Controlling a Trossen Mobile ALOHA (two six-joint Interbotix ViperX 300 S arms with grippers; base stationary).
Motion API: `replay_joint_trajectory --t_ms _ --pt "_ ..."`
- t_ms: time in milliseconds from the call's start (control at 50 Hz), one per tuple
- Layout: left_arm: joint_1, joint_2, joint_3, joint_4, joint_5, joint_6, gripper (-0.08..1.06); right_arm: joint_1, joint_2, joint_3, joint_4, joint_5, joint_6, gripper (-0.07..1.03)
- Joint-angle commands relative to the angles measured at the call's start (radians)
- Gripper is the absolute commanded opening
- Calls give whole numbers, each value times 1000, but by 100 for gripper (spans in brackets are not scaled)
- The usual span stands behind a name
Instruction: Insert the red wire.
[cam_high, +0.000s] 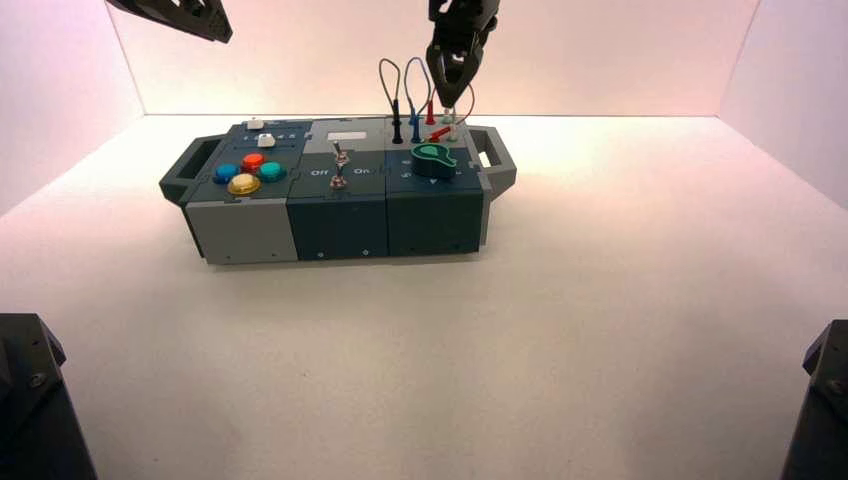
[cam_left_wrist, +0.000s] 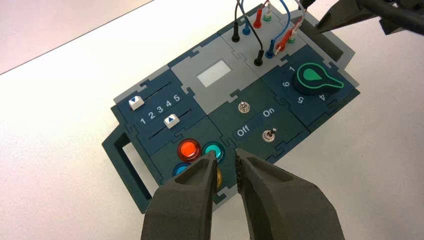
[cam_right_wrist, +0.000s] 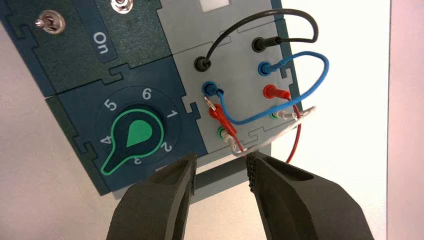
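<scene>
My right gripper (cam_right_wrist: 221, 167) gapes wide above the box (cam_right_wrist: 182, 62), the red wire (cam_right_wrist: 297, 117) plugged into one red socket (cam_right_wrist: 268, 91), its loose plug (cam_right_wrist: 225, 121) lying across another, my left gripper (cam_left_wrist: 225, 152), narrowly parted, aside.

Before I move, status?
Right gripper open over box's right end. Left gripper open, idle, high left. Red wire: near plug unseated, tip out. White wire loops close.

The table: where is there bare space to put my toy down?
The table is bare in front of the box, and to its right, past the side handle. It's crowded at the box's back right: black, blue, red and white wires, with the right gripper just above them.
</scene>
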Motion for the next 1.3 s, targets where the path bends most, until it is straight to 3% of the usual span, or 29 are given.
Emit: replay_joint_trajectory --t_ms 20,460,660,860,1300 --pt "5 0 -11 -2 -9 5 23 6 -6 -40 -11 -3 -9 53" --pt "3 20 -9 0 -9 5 23 8 69 -95 -23 -2 -9 51" --pt "3 20 -8 0 -9 5 23 6 69 -103 -57 -2 -6 52" --pt "5 20 -5 -2 -9 5 23 6 26 -87 -60 34 17 53" --pt "5 18 0 -2 -9 3 23 6 -31 -81 -67 69 20 54"
